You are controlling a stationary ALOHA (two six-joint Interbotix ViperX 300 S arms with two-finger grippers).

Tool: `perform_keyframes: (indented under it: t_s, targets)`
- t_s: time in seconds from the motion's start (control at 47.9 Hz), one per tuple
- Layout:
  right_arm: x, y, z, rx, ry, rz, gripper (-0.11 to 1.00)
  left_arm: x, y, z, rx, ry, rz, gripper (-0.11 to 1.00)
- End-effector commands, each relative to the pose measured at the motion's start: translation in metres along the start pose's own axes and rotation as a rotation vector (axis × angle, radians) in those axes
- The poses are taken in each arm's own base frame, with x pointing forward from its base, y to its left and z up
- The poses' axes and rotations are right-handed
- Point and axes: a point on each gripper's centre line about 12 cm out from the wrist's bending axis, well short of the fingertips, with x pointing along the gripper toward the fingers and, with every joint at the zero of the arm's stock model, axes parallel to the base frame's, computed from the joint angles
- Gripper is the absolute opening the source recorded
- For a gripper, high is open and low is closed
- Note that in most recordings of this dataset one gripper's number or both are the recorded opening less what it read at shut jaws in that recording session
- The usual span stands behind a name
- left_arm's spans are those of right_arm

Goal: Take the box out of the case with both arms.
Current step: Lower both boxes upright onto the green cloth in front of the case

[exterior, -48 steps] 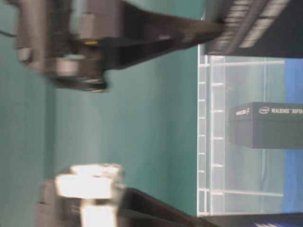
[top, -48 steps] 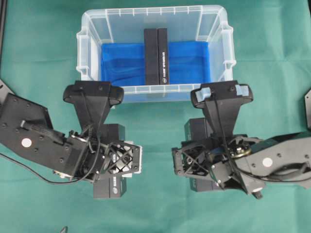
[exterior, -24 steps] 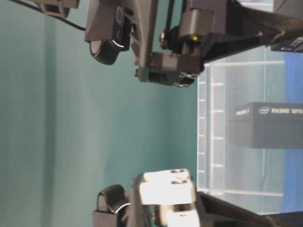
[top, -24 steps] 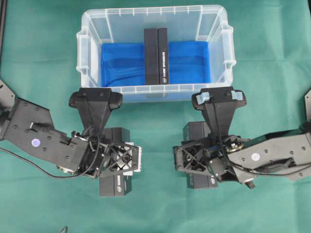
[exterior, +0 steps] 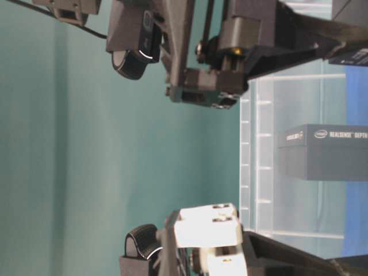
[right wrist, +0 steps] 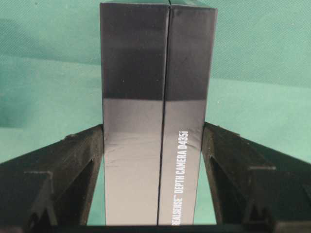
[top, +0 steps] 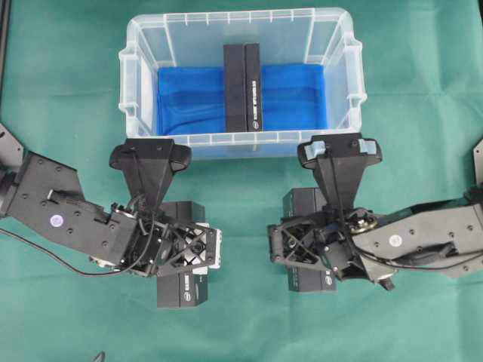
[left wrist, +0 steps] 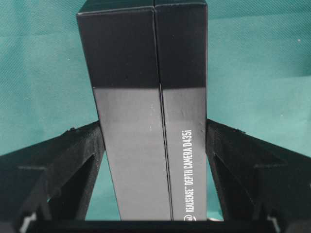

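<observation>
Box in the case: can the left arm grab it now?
Probably not yet. The left arm has its jaws shut on a different black box, and it hangs outside the case, short of its near wall. The box in the case stands untouched.

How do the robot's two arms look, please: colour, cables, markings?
The left arm and right arm are matt black, built of bolted plates, each with a small round white sticker. A loose black cable trails from the left arm. The fingers are black wedges. The right arm's crossbar carries pale blue tape.
</observation>
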Motion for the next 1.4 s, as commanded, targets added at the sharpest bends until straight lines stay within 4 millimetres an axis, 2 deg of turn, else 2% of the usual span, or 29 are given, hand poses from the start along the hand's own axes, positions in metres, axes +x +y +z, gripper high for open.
perform_keyframes:
  t_s: [0.0, 0.48, 0.542, 0.563, 0.626, 0.709, 1.231, 1.377]
  targets:
    - [-0.007, 0.002, -0.001, 0.009, 0.021, 0.021, 0.65, -0.011, -0.005, 0.000, -0.004, 0.013, -0.042, 0.63]
    - [-0.005, 0.004, -0.007, -0.004, 0.039, 0.034, 0.66, -0.011, -0.009, -0.005, 0.032, 0.047, -0.093, 0.63]
    - [-0.005, 0.004, -0.007, -0.006, 0.041, 0.037, 0.72, -0.011, -0.009, -0.005, 0.032, 0.047, -0.091, 0.64]
    - [-0.005, 0.005, -0.007, -0.006, 0.041, 0.038, 0.76, -0.011, -0.009, -0.005, 0.032, 0.047, -0.093, 0.66]
    - [-0.005, 0.006, -0.007, -0.007, 0.045, 0.045, 0.86, -0.011, -0.010, -0.005, 0.032, 0.048, -0.094, 0.82]
    - [-0.005, 0.006, -0.007, -0.007, 0.045, 0.046, 0.92, -0.012, -0.011, -0.005, 0.032, 0.049, -0.097, 0.92]
    - [-0.009, 0.009, -0.007, -0.007, 0.048, 0.059, 0.90, -0.013, -0.011, -0.006, 0.030, 0.049, -0.096, 0.92]
    - [-0.017, 0.012, -0.008, -0.010, 0.053, 0.076, 0.89, -0.020, -0.014, -0.006, 0.028, 0.051, -0.104, 0.91]
